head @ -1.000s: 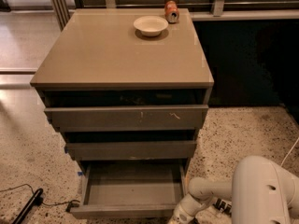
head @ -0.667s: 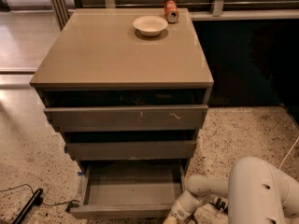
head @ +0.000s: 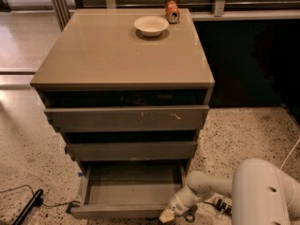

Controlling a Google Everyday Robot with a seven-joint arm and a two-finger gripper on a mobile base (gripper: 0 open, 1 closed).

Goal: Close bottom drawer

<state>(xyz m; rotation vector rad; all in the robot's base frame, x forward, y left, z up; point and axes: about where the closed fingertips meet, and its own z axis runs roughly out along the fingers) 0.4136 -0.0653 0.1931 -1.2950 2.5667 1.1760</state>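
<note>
Looking low in the frame, I see the bottom drawer [head: 133,191] pulled well out beneath the bench [head: 117,55]. My gripper [head: 168,214] sits at its front right corner, near the bottom edge; whether it is parted or closed I cannot tell.

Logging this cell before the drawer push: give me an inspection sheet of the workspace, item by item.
Surface: cabinet top, flat, grey-taupe.
Job's things: bottom drawer pulled out; nothing seen inside.
Clutter: white bowl and orange can at the top's back edge.
Grippers: hand low, by the bottom drawer front's right end.
Cables: black cable on floor left; white cable right.
Surroundings: speckled floor; top drawer and middle drawer partly open.
</note>
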